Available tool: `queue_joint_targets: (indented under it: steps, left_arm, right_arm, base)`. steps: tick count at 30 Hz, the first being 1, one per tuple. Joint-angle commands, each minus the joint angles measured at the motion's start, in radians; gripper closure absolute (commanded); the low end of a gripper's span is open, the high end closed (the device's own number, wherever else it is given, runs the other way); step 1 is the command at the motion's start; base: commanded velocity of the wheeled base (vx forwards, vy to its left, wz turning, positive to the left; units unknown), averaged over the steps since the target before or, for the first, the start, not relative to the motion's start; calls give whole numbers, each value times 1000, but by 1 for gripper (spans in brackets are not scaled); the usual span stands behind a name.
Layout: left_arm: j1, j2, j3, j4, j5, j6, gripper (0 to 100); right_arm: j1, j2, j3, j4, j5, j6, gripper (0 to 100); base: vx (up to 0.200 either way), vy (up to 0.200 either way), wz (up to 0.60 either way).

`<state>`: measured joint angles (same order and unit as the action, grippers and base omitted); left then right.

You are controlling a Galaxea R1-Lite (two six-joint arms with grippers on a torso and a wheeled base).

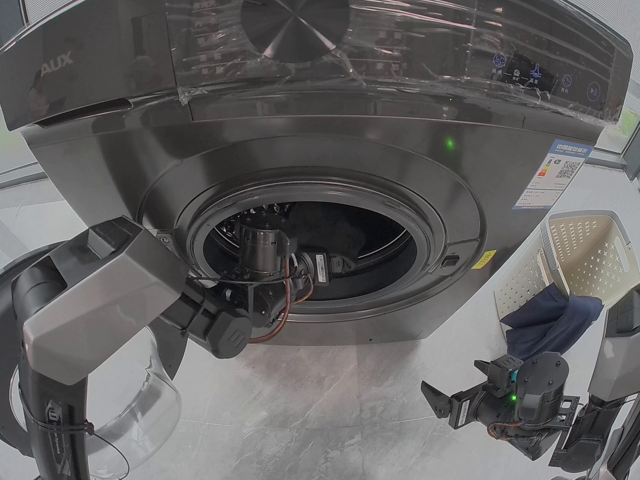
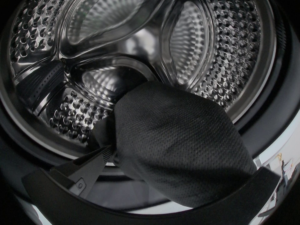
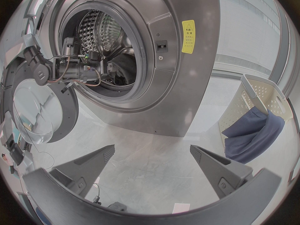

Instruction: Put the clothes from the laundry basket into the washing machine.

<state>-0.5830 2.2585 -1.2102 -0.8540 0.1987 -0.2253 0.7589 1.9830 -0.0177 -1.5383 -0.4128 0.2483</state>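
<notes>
Right gripper (image 3: 151, 148) hung low over the grey floor (image 1: 320, 401), jaws spread wide with nothing in them. Just beside it was the cream laundry basket (image 1: 587, 241), standing upright, with a navy garment (image 1: 553, 318) spilling out of its mouth. Further in, the washing machine (image 1: 400, 155) had its door (image 3: 40, 110) swung open. The left gripper (image 1: 330, 265) was inside the drum (image 2: 237, 41), jaws wide apart too, with a black garment (image 2: 178, 141) draped over one side rather than pinched.
</notes>
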Motion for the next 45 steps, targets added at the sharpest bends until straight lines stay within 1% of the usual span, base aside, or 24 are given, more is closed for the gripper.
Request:
queue_joint_targets:
  steps: [1, 4, 8, 13, 17, 19, 27, 32, 36, 37, 41, 43, 45]
  left_arm:
    - [-49, -94, 132, -11, -7, 1, 0]
    - [-70, -114, 169, -14, -5, 1, 0]
    - [-80, -126, 195, -22, -4, 4, 0]
    - [-77, -105, 186, -99, -1, 3, 0]
    - [-70, -37, 123, -186, -4, 6, 0]
    - [-66, 3, 84, -209, -5, 7, 0]
    - [-37, 165, -69, -240, -7, 6, 0]
    - [-40, 211, -100, -246, -21, 6, 0]
    - [-40, 222, -121, -244, -18, 6, 0]
    - [-38, 220, -126, -244, -18, 6, 100]
    - [-29, 227, -172, -240, -18, 3, 100]
    - [-20, 243, -198, -240, -10, 3, 100]
    - [-15, 263, -244, -226, -1, -3, 100]
  right_arm:
    - [0, 2, -2, 0, 0, 0, 0]
    - [0, 0, -2, 0, 0, 0, 0]
    - [0, 0, -2, 0, 0, 0, 0]
    - [0, 2, -4, 0, 0, 0, 0]
    - [0, 4, -4, 0, 0, 0, 0]
    - [0, 8, -5, 0, 0, 0, 0]
    - [0, 16, -13, 0, 0, 2, 0]
    - [0, 17, -11, 0, 0, 2, 0]
    - [0, 19, -11, 0, 0, 2, 0]
    - [0, 19, -11, 0, 0, 2, 0]
    - [10, 19, -13, 0, 0, 2, 0]
    - [13, 23, -15, 0, 0, 6, 0]
    - [17, 25, -16, 0, -1, 8, 0]
  base:
    - [0, 0, 0]
    - [0, 0, 0]
    - [0, 0, 0]
    - [0, 0, 0]
    - [0, 0, 0]
    - [0, 0, 0]
    - [0, 0, 0]
    - [0, 0, 0]
    - [0, 0, 0]
    - [0, 0, 0]
    - [0, 0, 0]
    - [0, 0, 0]
    - [0, 0, 0]
